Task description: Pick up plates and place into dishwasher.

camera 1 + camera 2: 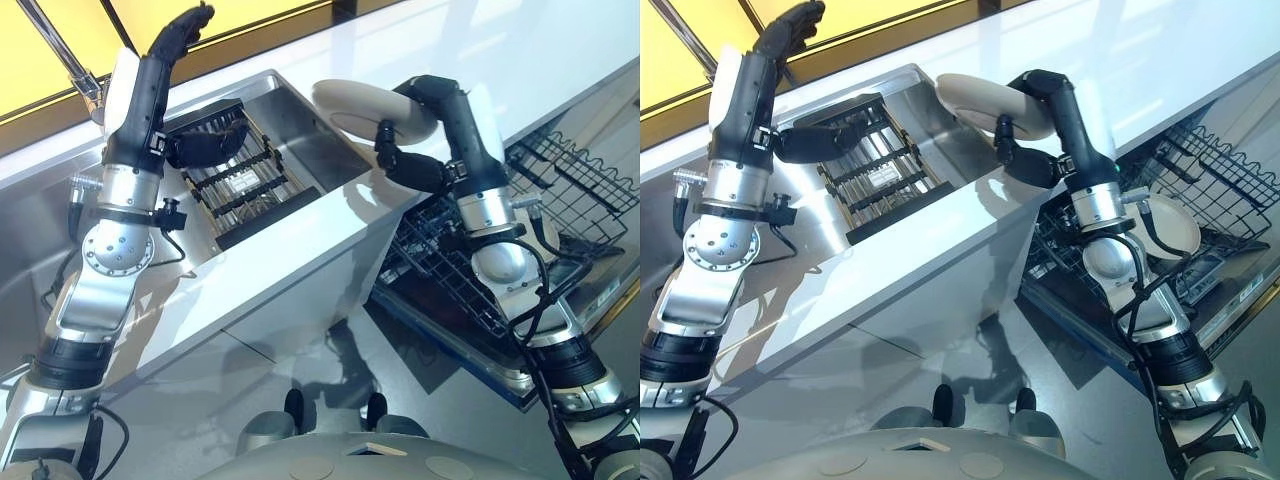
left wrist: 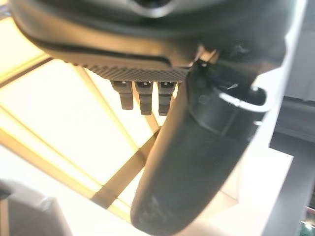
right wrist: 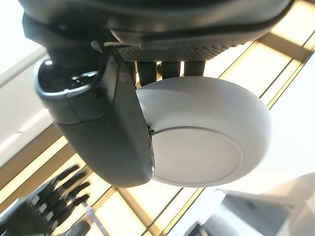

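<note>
while right robot hand (image 1: 420, 125) pinches plate (image 1: 365, 108), thumb covering rim; left robot hand (image 1: 185, 28) raised, fingers straight.

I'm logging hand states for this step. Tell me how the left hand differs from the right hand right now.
The left hand is raised above the counter with fingers straight and holds nothing; the right hand is curled round a white plate, thumb on its underside. The left hand is beyond the sink, near the yellow wall; the right hand hangs over the sink's edge, beside the dishwasher rack. Both are dark hands on silver-grey arms.
</note>
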